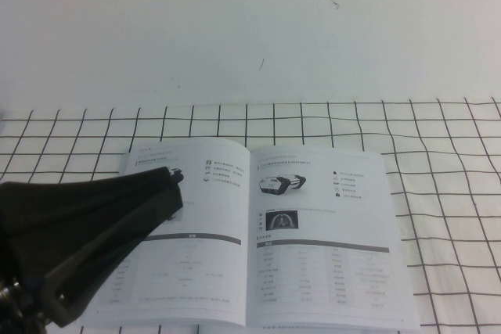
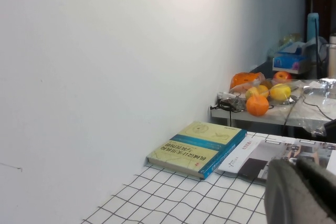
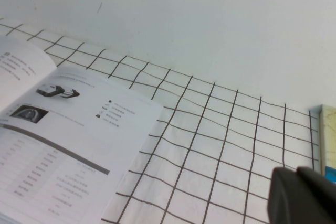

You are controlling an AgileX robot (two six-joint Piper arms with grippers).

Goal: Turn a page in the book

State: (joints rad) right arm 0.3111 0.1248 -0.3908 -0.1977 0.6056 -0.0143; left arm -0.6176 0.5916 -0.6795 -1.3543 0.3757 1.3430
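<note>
The book [image 1: 205, 271] lies open and flat on the gridded cloth. Its right-hand page [image 1: 321, 232] carries a small robot-vehicle photo, an icon list and a table under a dark bar. That page also shows in the right wrist view [image 3: 68, 145]. My left gripper [image 1: 174, 175] reaches in from the lower left, shut and empty, with its tip over the upper part of the left-hand page; it also shows in the left wrist view [image 2: 300, 165]. My right gripper [image 3: 296, 174] is shut and empty above the bare cloth to the right of the book, outside the high view.
The black-gridded white cloth [image 1: 438, 162] covers the table up to a white wall. A yellow and teal book [image 2: 199, 148] and magazines [image 2: 262, 156] lie by the wall. Oranges and other fruit [image 2: 257, 104] sit on a side table beyond.
</note>
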